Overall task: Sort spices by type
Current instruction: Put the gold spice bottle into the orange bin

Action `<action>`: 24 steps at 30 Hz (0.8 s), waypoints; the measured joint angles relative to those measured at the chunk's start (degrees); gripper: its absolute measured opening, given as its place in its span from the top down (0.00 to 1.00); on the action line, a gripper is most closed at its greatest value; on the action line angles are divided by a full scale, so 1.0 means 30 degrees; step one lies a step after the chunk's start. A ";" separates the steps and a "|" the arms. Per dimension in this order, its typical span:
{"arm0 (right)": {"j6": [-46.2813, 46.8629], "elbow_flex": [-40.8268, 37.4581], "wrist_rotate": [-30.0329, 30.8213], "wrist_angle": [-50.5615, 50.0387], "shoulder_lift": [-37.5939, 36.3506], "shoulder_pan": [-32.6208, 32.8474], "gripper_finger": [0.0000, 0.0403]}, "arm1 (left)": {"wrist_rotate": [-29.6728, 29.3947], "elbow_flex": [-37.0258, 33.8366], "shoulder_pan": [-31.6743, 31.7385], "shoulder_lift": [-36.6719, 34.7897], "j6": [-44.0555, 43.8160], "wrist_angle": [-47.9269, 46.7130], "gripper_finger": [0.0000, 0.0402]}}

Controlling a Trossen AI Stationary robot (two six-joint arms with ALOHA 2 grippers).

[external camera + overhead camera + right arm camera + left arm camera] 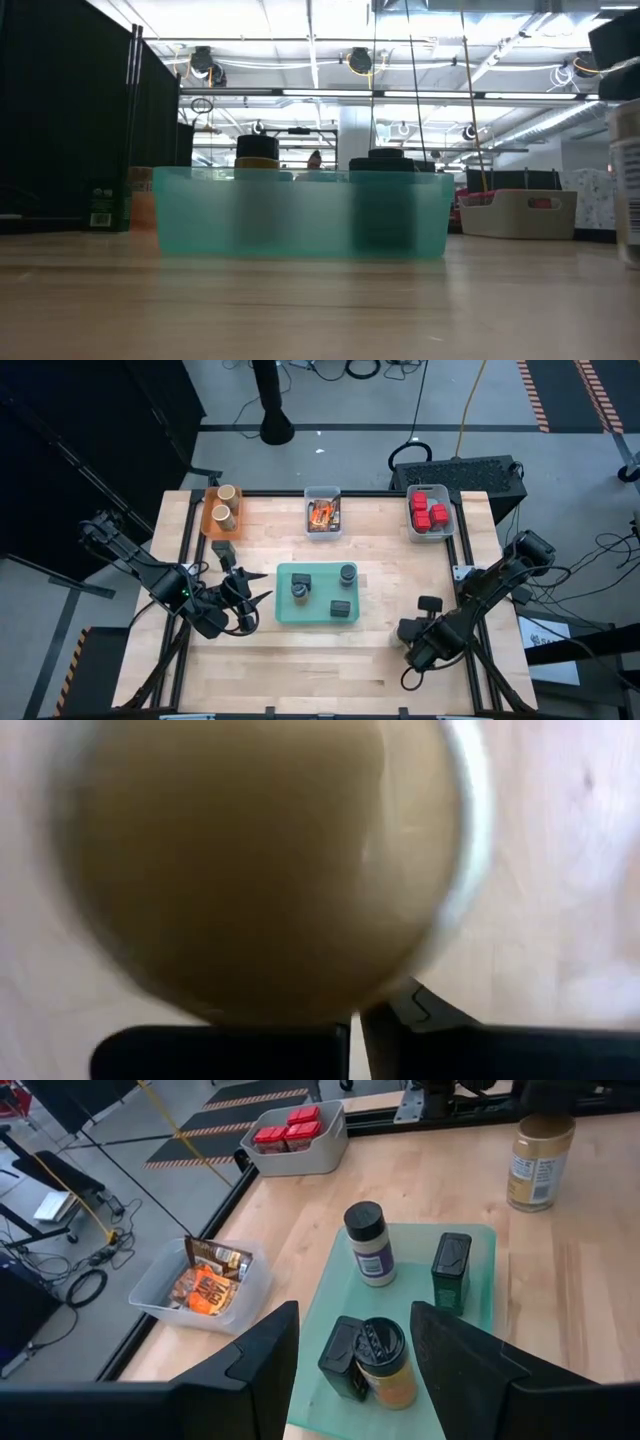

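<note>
Desk [380,660] seen from above: the left arm is raised at the tray's left edge, the right arm low on the right side. Teal tray [285,615] sits mid-desk, with three bins along the far edge. Left gripper [355,1380]: jaws released, nothing in them, held up just left of the tray. Right gripper [355,1020]: jaws clenched tip to tip on nothing. The tan jar [540,1145] stands on bare desk right of the tray and fills my right wrist view. It lies straight ahead of those shut tips, not between them, and I can't tell whether they touch it. It is upright, long axis vertical, and the right arm is far the nearer. My read is that the jaws must part and go round it before any lift, and its bin is at the opposite corner. Counts follow. The orange bin [208,520] holds two tan jars. The clear bin [309,510] holds a heap of orange-red packets [322,513], too jumbled to number. The bin with the red cubes [413,532] holds four or so; I can't be firm. In the tray are four dark-lidded pieces: a white-bodied jar [368,1245], a dark green block [451,1265], a black block [340,1360], and touching it a tan-bodied jar with black lid [385,1365]. One dark block [224,550] lies alone on the desk between the orange bin and the left gripper.
</note>
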 joint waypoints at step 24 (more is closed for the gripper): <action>0.6534 -0.1413 0.5505 -0.2045 -0.3291 0.2605 1.00 | 0.7545 0.0015 0.3390 0.5583 0.9382 1.4259 0.52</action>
